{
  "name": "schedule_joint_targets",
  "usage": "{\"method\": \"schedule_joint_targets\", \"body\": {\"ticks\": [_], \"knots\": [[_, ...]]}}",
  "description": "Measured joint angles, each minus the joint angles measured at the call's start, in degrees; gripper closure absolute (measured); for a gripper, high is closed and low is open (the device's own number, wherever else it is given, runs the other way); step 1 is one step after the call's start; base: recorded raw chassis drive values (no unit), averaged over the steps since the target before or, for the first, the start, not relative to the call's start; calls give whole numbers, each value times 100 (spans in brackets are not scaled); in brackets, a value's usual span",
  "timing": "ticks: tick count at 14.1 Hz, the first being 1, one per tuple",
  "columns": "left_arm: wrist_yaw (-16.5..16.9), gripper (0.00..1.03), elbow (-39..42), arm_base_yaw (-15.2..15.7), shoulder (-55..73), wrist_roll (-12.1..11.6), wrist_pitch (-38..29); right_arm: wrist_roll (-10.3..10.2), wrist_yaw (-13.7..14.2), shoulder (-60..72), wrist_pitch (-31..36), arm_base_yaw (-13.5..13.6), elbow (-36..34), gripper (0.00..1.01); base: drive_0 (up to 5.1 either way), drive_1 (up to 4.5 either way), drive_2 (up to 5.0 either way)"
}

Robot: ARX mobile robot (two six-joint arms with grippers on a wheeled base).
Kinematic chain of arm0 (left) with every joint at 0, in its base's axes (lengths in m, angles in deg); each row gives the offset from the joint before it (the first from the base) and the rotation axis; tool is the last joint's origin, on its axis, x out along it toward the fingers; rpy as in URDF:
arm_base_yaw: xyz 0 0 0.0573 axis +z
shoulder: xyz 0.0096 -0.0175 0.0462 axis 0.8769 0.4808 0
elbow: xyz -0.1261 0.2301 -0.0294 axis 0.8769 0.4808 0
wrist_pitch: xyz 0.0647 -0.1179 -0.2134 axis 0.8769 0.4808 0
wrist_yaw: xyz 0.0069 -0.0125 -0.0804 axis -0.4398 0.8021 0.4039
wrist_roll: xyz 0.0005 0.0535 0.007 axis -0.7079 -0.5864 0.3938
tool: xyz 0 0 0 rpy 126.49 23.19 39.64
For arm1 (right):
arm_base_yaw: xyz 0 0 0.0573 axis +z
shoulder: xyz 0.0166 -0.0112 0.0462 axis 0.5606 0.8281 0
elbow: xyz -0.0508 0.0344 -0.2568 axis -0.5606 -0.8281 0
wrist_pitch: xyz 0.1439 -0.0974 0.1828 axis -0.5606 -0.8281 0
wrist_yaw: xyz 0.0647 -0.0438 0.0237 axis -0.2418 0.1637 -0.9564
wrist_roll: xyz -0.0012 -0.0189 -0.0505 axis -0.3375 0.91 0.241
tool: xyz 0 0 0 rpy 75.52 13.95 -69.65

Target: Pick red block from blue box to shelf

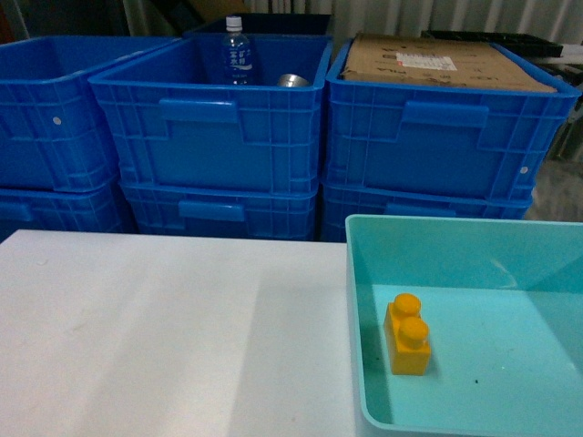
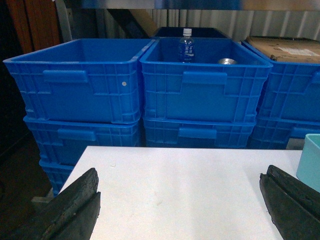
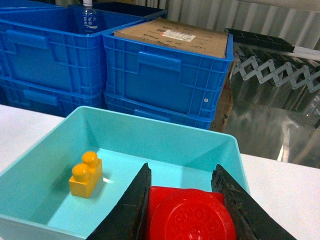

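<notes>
The red block [image 3: 192,217] is clamped in the right gripper [image 3: 189,210] above the blue box [image 3: 165,135]; the left gripper [image 2: 180,200] is held wide open, empty, over the white table [image 1: 164,337]; stacked blue crates [image 1: 209,137] are seen behind.

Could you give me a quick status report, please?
Left gripper open, empty. Right gripper shut on red block above blue box. Yellow brick clear.

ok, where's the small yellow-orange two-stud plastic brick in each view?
Head: yellow-orange two-stud plastic brick lies lower right, inside the pale turquoise plastic tray, near its left wall.
Left wrist: not in view; only a sliver of the tray at the right edge.
Right wrist: lower left in the tray.
Shared landmark: clear water bottle.
</notes>
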Motion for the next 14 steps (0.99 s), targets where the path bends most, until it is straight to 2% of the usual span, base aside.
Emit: {"method": "schedule_joint_targets", "body": {"ticks": [12,14], "knots": [[-2,5,0,0,0,2,2,0,2,2,-2,0,0,72,0,0,0],[-13,5,0,0,0,2,28,0,-4,2,-2,0,0,72,415,-447,40]]}}
